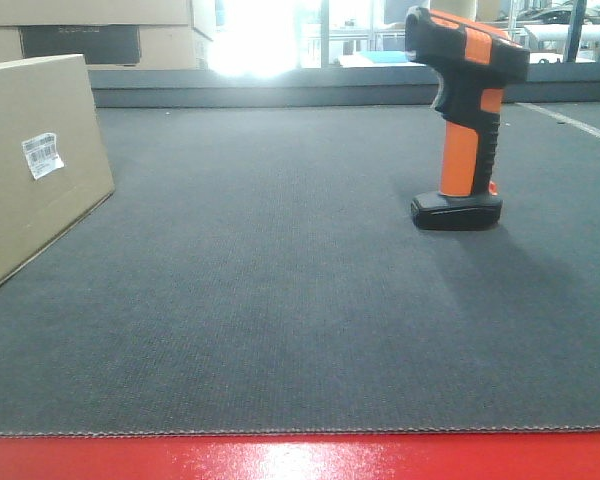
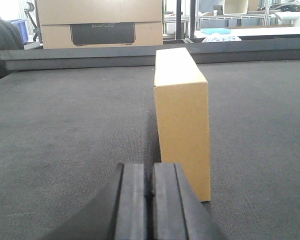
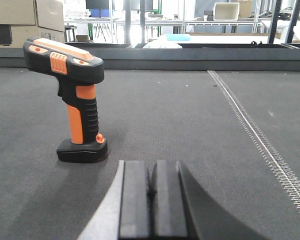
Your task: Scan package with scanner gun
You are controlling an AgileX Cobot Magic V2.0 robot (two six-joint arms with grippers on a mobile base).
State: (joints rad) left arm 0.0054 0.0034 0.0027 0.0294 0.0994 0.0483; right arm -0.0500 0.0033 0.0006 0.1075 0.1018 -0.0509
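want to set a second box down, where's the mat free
Widest bare stretch: the mat between the package on the left and the scanner gun standing on the right, forward to the red edge. More bare mat lies right of the scanner gun, up to the stitched seam. Tightest: beside the package, where the left gripper sits close.

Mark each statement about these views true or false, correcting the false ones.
1. The scanner stands upright on the mat. True.
2. The right gripper holds the scanner. False: it is shut, empty, apart from the scanner.
3. The package bears a white label. True.
4. The scanner lies on the package. False: they stand apart on the mat.
5. The left gripper is open. False: it is shut.
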